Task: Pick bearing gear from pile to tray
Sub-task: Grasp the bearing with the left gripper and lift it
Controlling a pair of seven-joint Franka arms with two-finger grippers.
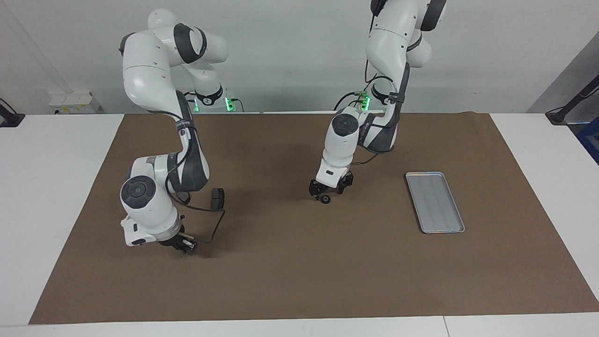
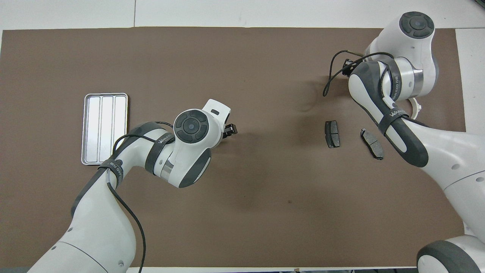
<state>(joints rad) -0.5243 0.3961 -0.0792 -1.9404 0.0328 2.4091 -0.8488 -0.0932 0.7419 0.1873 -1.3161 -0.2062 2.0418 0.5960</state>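
A small black bearing gear lies on the brown mat near the table's middle. My left gripper stands open right over it, fingertips spread to either side just above the mat. In the overhead view the left hand covers the gear. The silver ribbed tray lies bare toward the left arm's end. The pile lies toward the right arm's end: two dark brake pads and a white half-ring. My right gripper is partly closed, low over the mat by the pile.
The brown mat covers most of the white table. A black cable loops from the right wrist down to the mat. The right arm's forearm hides part of the pile in the facing view.
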